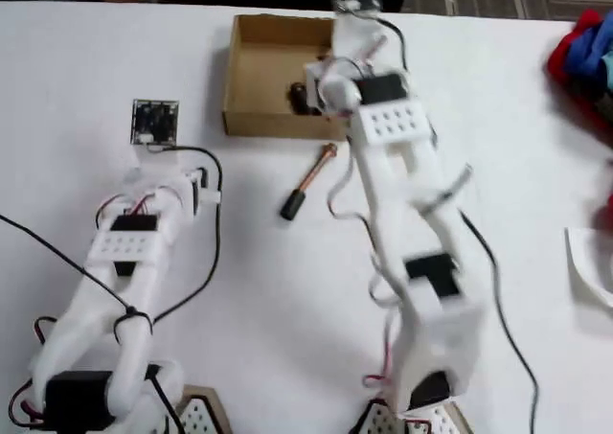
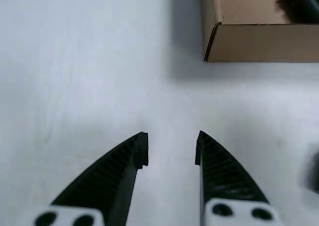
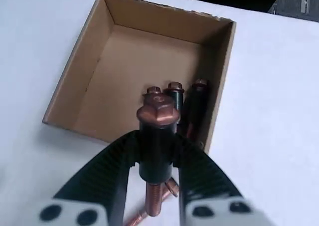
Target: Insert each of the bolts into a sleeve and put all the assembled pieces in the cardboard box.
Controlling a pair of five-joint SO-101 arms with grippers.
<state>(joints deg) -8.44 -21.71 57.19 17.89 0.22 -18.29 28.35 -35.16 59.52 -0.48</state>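
The right wrist view catches what the high view hides: the right claw (image 3: 157, 138) is clamped on a smooth black sleeve (image 3: 155, 161) with a hex-headed copper bolt (image 3: 158, 113) through it, at the cardboard box (image 3: 79, 81) edge. Three assembled pieces (image 3: 175, 99) lie inside along one wall. The left claw (image 2: 171, 148) is spread, gripping nothing, above the white table (image 2: 75, 61). Another bolt (image 1: 308, 178) lies beside the box.

White tabletop (image 1: 77, 60) seen from above. A cardboard box (image 1: 273, 125) stands near the middle of the far edge. Just in front of the box, apart from its wall, a copper bolt (image 1: 316, 171) lies flat, with a black sleeve (image 1: 292, 204) on its nearer end. Red and blue cloth (image 1: 582, 53) sits by the far right corner. A curled white sheet (image 1: 586, 262) lies at the right edge.
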